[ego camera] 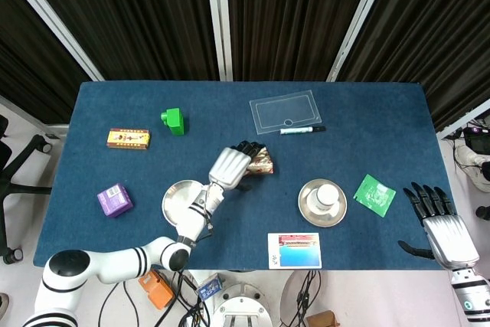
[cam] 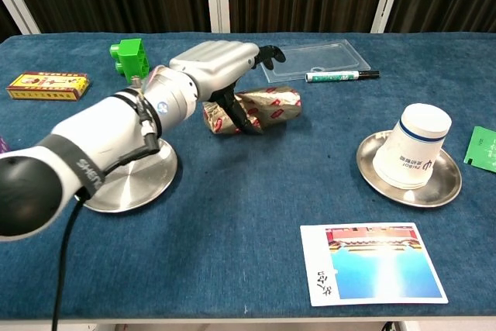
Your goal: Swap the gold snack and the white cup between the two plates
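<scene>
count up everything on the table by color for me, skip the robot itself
Silver: 2, left plate, right plate
Gold: 1, snack
White: 1, cup
Green: 2, block, packet
Purple: 1, box
Yellow: 1, box
Clear: 1, tray
Other: 2, marker, card
Total: 11

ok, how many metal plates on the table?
2. The left plate lies near the front edge, empty, partly under the left arm. The right plate holds the upturned white cup. Both views agree; none seems hidden.
</scene>
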Available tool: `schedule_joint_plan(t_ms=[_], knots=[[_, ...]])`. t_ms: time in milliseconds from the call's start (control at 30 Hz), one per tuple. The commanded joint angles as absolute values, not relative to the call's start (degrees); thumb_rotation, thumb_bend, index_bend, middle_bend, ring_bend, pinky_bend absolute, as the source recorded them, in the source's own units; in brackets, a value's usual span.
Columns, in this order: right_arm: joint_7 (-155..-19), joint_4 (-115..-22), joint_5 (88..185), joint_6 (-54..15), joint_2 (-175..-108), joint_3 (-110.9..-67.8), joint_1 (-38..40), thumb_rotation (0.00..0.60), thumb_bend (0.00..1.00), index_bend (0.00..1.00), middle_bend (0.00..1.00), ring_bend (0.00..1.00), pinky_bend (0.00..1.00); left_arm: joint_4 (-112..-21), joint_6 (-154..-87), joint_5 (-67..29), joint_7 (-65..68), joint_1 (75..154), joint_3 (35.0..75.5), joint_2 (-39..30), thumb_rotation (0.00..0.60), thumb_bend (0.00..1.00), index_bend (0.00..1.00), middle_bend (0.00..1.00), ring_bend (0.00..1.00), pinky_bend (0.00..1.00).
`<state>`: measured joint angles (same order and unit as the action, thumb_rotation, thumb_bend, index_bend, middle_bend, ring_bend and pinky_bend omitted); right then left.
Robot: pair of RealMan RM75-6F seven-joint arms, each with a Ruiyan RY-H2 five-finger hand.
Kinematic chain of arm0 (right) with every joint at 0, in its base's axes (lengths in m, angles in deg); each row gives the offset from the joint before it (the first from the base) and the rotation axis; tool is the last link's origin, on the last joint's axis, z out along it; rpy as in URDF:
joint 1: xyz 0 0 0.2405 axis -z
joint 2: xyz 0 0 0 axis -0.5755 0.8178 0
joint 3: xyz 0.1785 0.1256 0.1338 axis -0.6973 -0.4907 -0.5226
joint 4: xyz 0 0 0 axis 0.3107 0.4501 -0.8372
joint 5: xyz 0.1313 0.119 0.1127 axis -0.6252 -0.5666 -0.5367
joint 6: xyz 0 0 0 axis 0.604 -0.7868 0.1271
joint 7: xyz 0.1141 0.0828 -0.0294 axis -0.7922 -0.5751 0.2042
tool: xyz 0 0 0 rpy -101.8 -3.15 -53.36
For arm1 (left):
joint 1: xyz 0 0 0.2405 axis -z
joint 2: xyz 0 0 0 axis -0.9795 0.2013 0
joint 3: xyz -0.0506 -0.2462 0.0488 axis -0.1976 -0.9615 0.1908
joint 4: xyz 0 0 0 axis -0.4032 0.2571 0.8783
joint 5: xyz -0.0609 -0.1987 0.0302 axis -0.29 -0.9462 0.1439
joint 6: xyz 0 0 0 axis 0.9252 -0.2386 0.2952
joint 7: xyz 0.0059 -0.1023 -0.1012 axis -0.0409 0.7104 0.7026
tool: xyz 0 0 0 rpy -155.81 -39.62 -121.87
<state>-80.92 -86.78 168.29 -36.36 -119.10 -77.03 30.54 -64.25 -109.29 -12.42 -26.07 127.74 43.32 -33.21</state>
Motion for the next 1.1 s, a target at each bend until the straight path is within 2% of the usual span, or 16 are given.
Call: schedule_joint_plan(t_ms=[33,200,267,367,533,667,767,867,933,1033,1100], knots=[[-81.3,-86.3,169.6,-35.4,-119.7,-77.0,29.3,0.500,0.27,0.00,0.00,0.00,0.00,-78.7,-115.4,-10.2,-28.9,122.3,47.0,-23.0,0.600,0.00,0.11,0.15,0.17,0.45],[-80.6,-86.6,171.3,-29.0,-121.3,-78.7,23.2,0.499,0.27,0.00,0.00,0.00,0.00,-94.8,-122.2,-9.3,-33.3,114.4,52.4,-8.4,0.600,0.00,0.11,0.15,0.16,0.42],[-79.6,-87.4,170.4,-25.3,-122.1,-80.1,20.3,0.499,0.27,0.00,0.00,0.00,0.00,-98.0,-124.3,-8.7,-33.1,111.8,54.4,-4.3,0.600,0.00,0.11,0.15,0.16,0.41],[-77.5,-88.4,167.6,-17.8,-124.2,-82.9,14.5,0.498,0.27,0.00,0.00,0.00,0.00,-99.6,-127.5,-6.3,-29.6,107.9,57.6,0.0,0.600,0.01,0.11,0.15,0.16,0.41],[-71.8,-88.1,161.0,-8.2,-127.9,-85.7,8.2,0.498,0.29,0.03,0.01,0.00,0.00,-97.7,-129.1,-3.7,-23.6,105.0,60.0,2.1,0.600,0.01,0.11,0.15,0.16,0.41],[-68.3,-86.7,156.2,-4.3,-130.1,-86.3,5.7,0.495,0.33,0.16,0.10,0.03,0.05,-96.7,-128.7,-3.5,-22.0,104.4,60.5,2.9,0.600,0.02,0.11,0.15,0.16,0.41],[-67.6,-85.6,154.5,-3.3,-131.3,-85.9,4.8,0.499,0.35,0.31,0.20,0.15,0.15,-96.8,-128.5,-3.1,-21.9,104.3,60.5,3.2,0.600,0.02,0.10,0.15,0.16,0.41],[-69.7,-84.6,154.3,-2.4,-132.1,-85.4,4.0,0.559,0.37,0.45,0.28,0.29,0.28,-96.9,-128.4,-3.1,-21.7,104.2,60.5,3.4,0.600,0.02,0.10,0.15,0.16,0.41],[-71.8,-83.8,154.5,-1.6,-132.5,-85.1,3.4,0.594,0.38,0.50,0.32,0.34,0.33,-96.8,-128.4,-3.1,-21.3,104.1,60.4,3.4,0.600,0.02,0.10,0.15,0.16,0.41],[-73.9,-82.8,155.5,-1.4,-132.7,-84.5,2.7,0.600,0.39,0.56,0.38,0.40,0.37,-96.6,-128.2,-3.1,-20.7,103.9,60.4,3.4,0.600,0.02,0.10,0.15,0.16,0.41],[-74.4,-82.5,156.6,-2.4,-132.7,-84.0,2.7,0.600,0.39,0.63,0.44,0.46,0.41,-96.5,-128.2,-3.0,-20.5,103.7,60.4,3.5,0.600,0.02,0.10,0.15,0.16,0.41]])
